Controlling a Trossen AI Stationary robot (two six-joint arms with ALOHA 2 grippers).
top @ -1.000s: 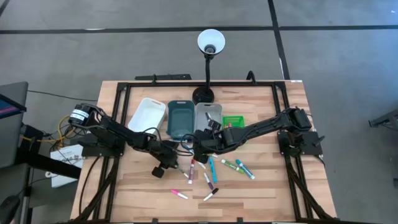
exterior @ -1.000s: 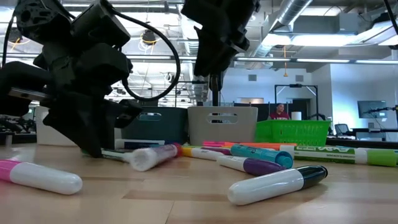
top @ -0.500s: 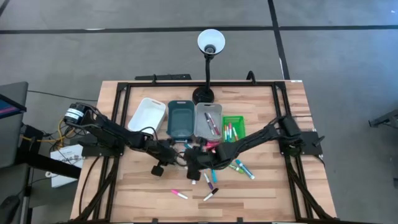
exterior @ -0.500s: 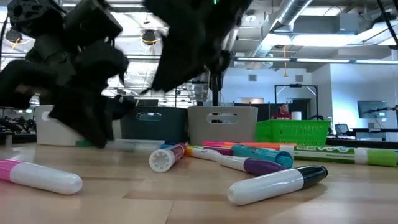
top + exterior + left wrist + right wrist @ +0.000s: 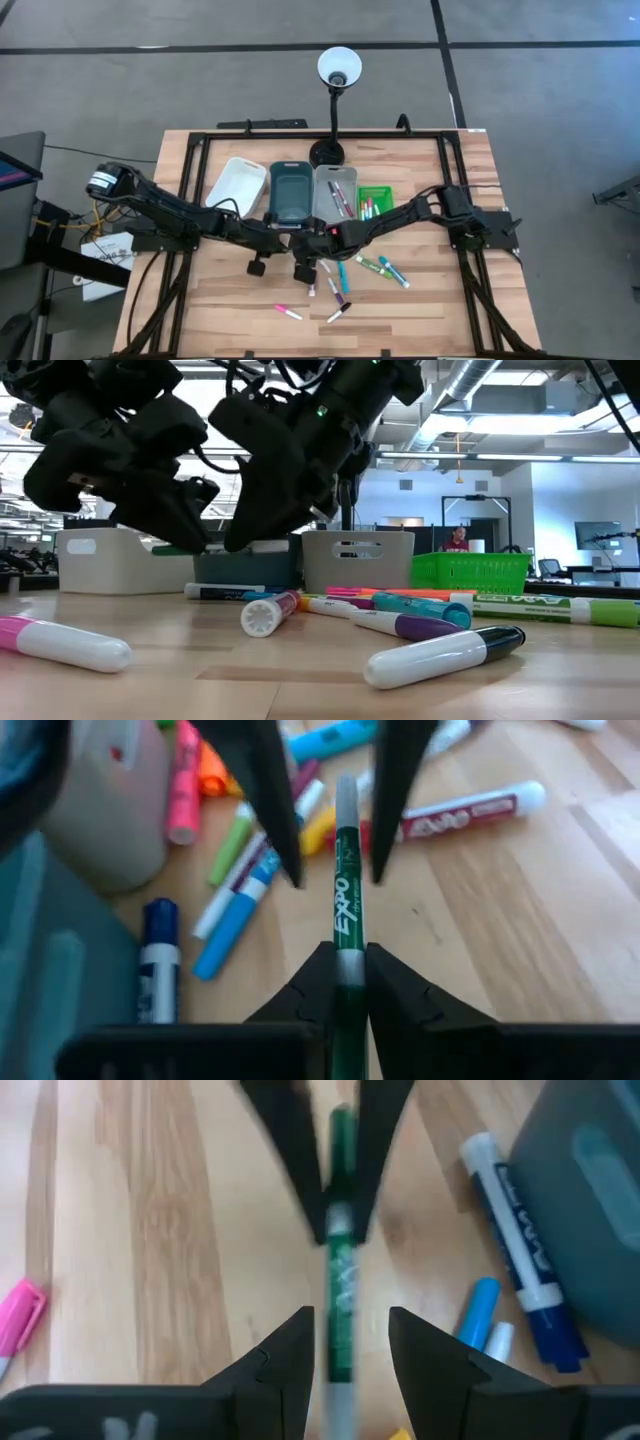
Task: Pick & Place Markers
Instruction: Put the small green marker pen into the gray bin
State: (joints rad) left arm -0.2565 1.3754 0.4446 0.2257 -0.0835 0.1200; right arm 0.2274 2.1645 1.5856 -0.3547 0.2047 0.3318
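Green-and-white marker point(image 5: 345, 920), pink-capped white marker point(image 5: 60, 642), bright green tray point(image 5: 377, 196).

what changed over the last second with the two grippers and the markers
The left gripper closed on a green Expo marker and raised it off the table. The right gripper swung from the trays toward it, open fingers now straddling its far end. The trays and loose markers stayed put.

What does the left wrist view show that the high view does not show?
Only the left wrist view shows the left gripper shut on a green marker printed EXPO, and the right gripper open around its far end. Only the high view shows the lamp and four trays. Both show loose markers on the wooden table.
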